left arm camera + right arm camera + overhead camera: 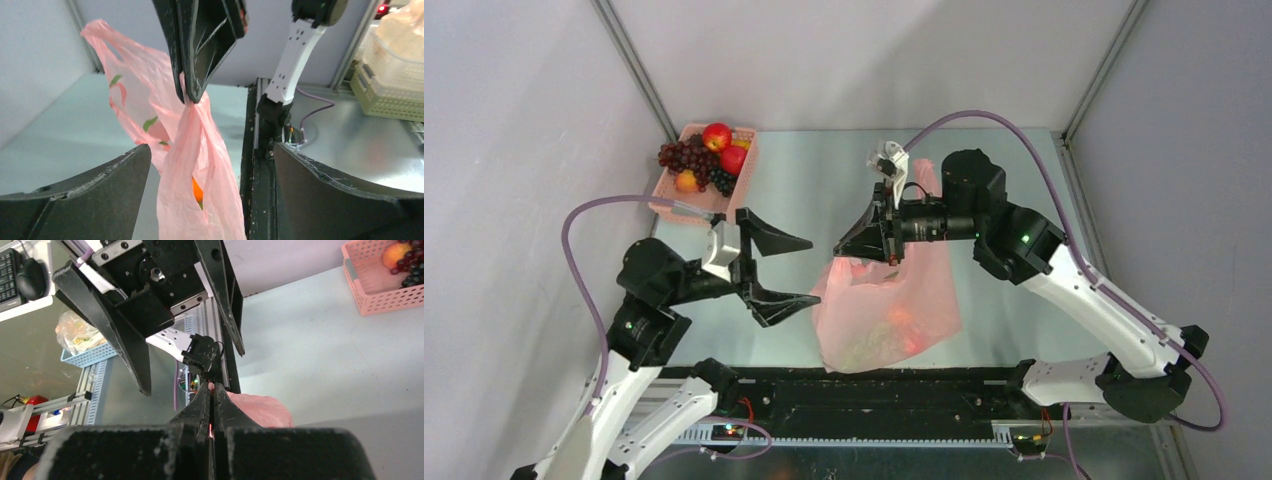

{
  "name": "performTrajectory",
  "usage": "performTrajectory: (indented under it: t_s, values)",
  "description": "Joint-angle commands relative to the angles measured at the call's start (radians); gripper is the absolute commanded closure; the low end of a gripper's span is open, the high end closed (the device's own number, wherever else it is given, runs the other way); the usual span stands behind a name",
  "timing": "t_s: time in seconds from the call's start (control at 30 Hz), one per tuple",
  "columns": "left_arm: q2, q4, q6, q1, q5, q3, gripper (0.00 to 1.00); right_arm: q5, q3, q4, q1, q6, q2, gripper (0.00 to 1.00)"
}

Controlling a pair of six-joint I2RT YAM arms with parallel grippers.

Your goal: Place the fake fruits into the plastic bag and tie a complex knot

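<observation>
My right pincer [849,248] pinches plastic bag [894,300] neck so fake fruits [196,191] hang inside; my left pincer [809,270] wide, beside it, free for knotting.

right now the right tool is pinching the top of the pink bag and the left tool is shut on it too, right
No. The left tool is open, jaws spread wide and gripping nothing; the top view shows it beside the plastic bag. The right tool is indeed pinching the bag's top.

Overhead view looks down from behind — both wrist views, close, share the plastic bag [894,300].
</observation>
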Motion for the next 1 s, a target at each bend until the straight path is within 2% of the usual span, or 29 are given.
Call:
performTrajectory:
  t_s: [0.0,0.2,0.37,0.5,0.57,0.7,0.77,0.93,0.97]
  values:
    - [0.052,0.164,-0.096,-0.007,0.082,0.036,0.01,-0.062,0.03,-0.01,0.006,-0.023,-0.055,1.0]
    - [0.119,0.335,-0.174,-0.091,0.077,0.038,0.01,-0.056,0.06,-0.048,0.009,-0.028,-0.082,1.0]
    - [0.22,0.288,-0.107,-0.245,-0.005,0.094,0.01,-0.049,0.09,-0.061,0.016,-0.029,-0.094,1.0]
    - [0.264,0.303,-0.101,-0.29,-0.021,0.08,0.01,-0.031,0.096,-0.064,0.024,-0.028,-0.108,1.0]
    - [0.264,0.327,-0.113,-0.3,-0.025,0.056,0.04,-0.02,0.093,-0.063,0.026,-0.03,-0.119,1.0]
    - [0.256,0.385,-0.159,-0.317,-0.024,-0.004,0.26,0.003,0.089,-0.063,0.024,-0.035,-0.132,1.0]
    - [0.253,0.403,-0.177,-0.324,-0.024,-0.031,0.43,0.015,0.088,-0.064,0.024,-0.039,-0.132,1.0]
    - [0.236,0.431,-0.203,-0.34,-0.047,-0.081,0.67,0.039,0.088,-0.07,0.022,-0.044,-0.131,1.0]
    - [0.234,0.436,-0.207,-0.341,-0.052,-0.091,0.77,0.043,0.088,-0.071,0.022,-0.044,-0.132,1.0]
